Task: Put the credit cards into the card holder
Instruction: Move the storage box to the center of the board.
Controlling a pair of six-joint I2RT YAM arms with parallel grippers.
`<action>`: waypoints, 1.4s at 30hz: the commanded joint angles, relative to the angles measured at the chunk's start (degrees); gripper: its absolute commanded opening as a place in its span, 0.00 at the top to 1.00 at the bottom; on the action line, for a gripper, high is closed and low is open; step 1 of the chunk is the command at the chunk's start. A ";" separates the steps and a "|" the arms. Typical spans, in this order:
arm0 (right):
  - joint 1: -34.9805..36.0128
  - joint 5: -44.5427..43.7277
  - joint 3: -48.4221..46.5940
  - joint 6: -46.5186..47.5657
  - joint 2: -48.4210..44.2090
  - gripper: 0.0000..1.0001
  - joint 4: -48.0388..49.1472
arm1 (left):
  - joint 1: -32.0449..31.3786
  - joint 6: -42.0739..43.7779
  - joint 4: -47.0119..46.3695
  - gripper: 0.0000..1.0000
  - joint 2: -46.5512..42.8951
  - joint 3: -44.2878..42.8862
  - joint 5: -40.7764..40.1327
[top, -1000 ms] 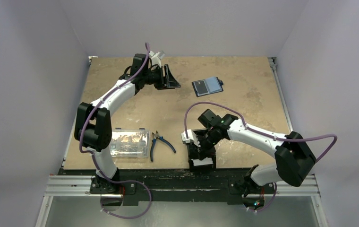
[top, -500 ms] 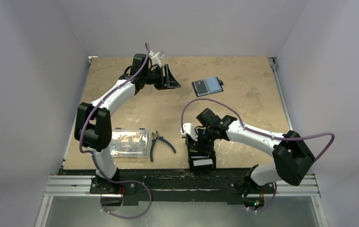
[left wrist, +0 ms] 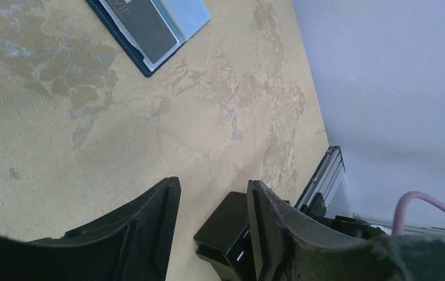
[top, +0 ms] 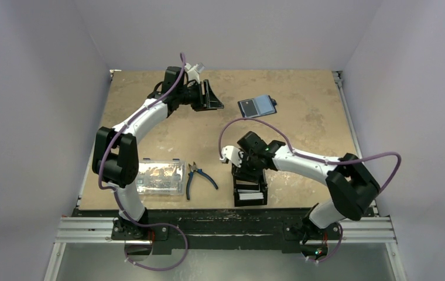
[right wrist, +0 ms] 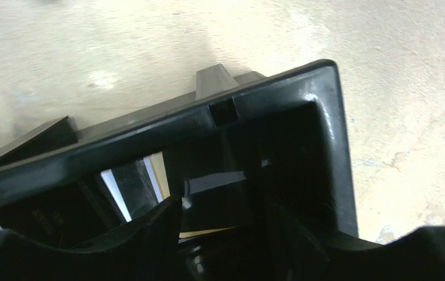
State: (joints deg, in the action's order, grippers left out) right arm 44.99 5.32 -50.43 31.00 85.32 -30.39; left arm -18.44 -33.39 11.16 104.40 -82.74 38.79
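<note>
From the overhead view my left arm reaches out to the far side of the table [top: 302, 134], and the left gripper [top: 213, 96] hovers there with its jaws standing apart. The left wrist camera shows only tabletop and, beyond it, part of my black right arm between the two dark fingers [left wrist: 150, 228], so that pincer grips nothing. The card holder [top: 257, 106] lies open and flat on the far part of the table, just to the right of the left gripper and apart from it. A dark card [left wrist: 144, 23] marked "VIP" sits on one of its inner faces, with a pale blue panel [left wrist: 182, 12] beside it. My right arm bends inward toward the near edge, and the right gripper [top: 248, 175] points down into the black tray [right wrist: 255, 93], which stands at the near edge of the table between the two arm bases. On the right wrist camera the fingers are spread, their tips inside the tray's rim. I read this pincer as open, with no card pinched between the tips. The credit cards [right wrist: 115, 187] lie inside the tray. I see white edges by the left finger and a yellowish edge lower down, between the fingers. Whether either finger touches a card, I cannot tell. A clear plastic box [top: 160, 177] and blue-handled pliers [top: 199, 175] lie left of the tray, near the left arm.
</note>
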 commanded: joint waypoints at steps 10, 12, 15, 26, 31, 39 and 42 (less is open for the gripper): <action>-0.38 -23.81 -9.71 -21.66 12.09 0.37 9.52 | 0.98 0.75 -2.10 0.51 0.20 -0.23 0.80; -0.76 -24.39 -12.93 -25.05 15.23 0.37 7.09 | 1.20 0.70 -2.11 0.51 0.12 -0.25 0.77; -0.98 -21.26 -13.96 -24.80 15.47 0.36 5.29 | 1.38 0.78 -2.02 0.51 0.10 -0.23 0.68; -7.30 3.50 -3.91 -9.97 -1.46 0.21 6.32 | 1.56 0.48 -2.19 0.51 0.01 -0.23 1.03; -7.99 19.04 -2.53 -7.68 -3.20 0.15 6.41 | 1.56 0.36 -2.28 0.51 0.01 -0.19 1.16; -7.90 29.86 -6.90 -14.34 4.83 0.06 3.41 | 1.56 0.25 -2.43 0.51 0.03 -0.14 1.45; -7.86 24.72 -7.57 -19.67 7.59 0.05 4.27 | 1.56 0.08 -2.75 0.51 -0.37 -0.06 1.68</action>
State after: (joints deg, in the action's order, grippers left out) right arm 37.08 30.74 -54.68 17.12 91.20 -25.93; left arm -17.30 -33.39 11.14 104.40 -82.74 38.85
